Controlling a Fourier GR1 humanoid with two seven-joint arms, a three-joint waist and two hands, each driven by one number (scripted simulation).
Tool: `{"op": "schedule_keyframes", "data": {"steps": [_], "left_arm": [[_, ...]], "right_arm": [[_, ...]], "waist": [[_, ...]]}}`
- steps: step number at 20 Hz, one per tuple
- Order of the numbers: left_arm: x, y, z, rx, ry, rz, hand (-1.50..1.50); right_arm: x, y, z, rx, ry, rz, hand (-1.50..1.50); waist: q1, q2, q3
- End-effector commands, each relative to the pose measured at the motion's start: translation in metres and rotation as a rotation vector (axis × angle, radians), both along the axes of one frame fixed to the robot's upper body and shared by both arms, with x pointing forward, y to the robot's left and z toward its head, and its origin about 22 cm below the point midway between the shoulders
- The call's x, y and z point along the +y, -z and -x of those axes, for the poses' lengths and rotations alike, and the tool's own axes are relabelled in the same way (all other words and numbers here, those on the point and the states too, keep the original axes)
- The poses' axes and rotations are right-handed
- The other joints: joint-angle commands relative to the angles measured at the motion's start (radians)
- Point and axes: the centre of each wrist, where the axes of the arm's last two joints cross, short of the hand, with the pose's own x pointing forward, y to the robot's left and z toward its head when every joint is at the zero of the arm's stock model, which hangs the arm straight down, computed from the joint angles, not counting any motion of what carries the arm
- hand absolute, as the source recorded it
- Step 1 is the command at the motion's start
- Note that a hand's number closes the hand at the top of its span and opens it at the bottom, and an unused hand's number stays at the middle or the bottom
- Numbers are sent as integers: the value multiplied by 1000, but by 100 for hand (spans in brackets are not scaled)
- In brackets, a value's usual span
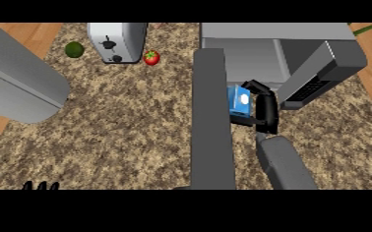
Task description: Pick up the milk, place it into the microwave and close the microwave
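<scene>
The milk (239,101) is a blue carton with a white mark, held just in front of the microwave's open front. My right hand (264,110) is curled round the carton's right side, and its grey forearm comes up from the lower edge. The grey microwave (270,31) stands at the back right, and its door (325,74) is swung open to the right. A long grey bar (211,118) hides the carton's left edge. Only the fingertips of my left hand (40,185) show at the lower left edge, pointing up and at rest.
A silver toaster (116,41) stands at the back left, with a red tomato (151,57) on its right and a green fruit (74,49) on its left. A large grey rounded shape (25,86) fills the left edge. The speckled counter (123,128) lies open in the middle.
</scene>
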Motion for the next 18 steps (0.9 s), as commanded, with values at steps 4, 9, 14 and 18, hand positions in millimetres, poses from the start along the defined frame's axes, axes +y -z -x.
{"op": "schedule_keyframes", "data": {"steps": [4, 9, 14, 18], "left_arm": [[12, -14, -6, -1, -11, -15, -150], [-3, 0, -9, 0, 4, 1, -150], [10, -7, -6, 4, 36, -23, -150], [18, -1, -9, -15, 37, -25, -150]], "right_arm": [[-2, 24, -31, 56, 30, -23, 150], [-19, 19, -51, 85, 124, 80, 150], [-35, 16, -60, 97, 153, 195, 150], [-47, -1, -75, 90, 163, 226, 150]], "waist": [[10, 6, 1], [28, 13, 1], [51, 23, 3], [70, 31, 3]]}}
